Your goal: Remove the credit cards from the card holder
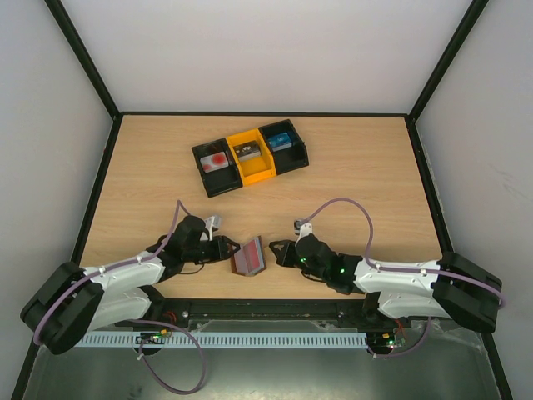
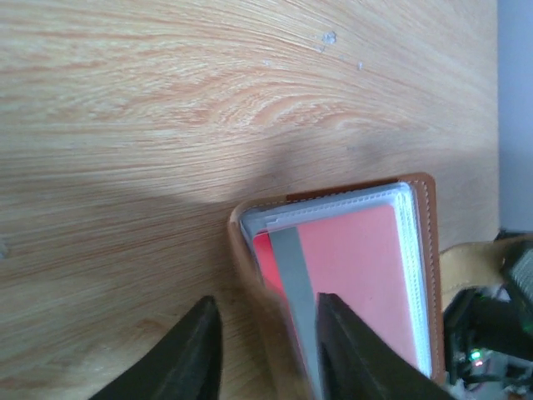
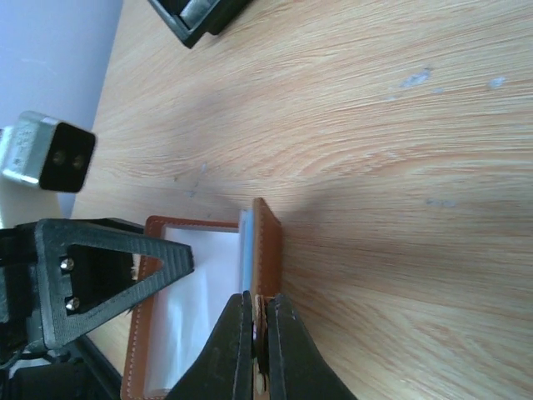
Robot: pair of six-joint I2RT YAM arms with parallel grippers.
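Both arms are at the open card holder (image 1: 248, 257) near the table's near edge: the left gripper (image 2: 265, 354) jaws are closing on one cover, the right gripper (image 3: 260, 346) jaws pinch the other, so next one gripper must probably let go and pull the red-pink card (image 2: 354, 275).

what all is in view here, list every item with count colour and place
card holder: 1, brown with blue-grey inner pockets, open at the near middle of the table, between the two grippers
red-pink card: 1, still in a clear sleeve of the card holder
tray: 1, three compartments, black, yellow, black, far middle of the table
whitish card with red round mark: 1, in the tray's left black compartment
small items: 2, unclear, one in the yellow compartment, one bluish in the right black compartment
table: 1, light wood
left gripper: 1, black, straddling the card holder's left flap
right gripper: 1, black, pinching the card holder's right flap
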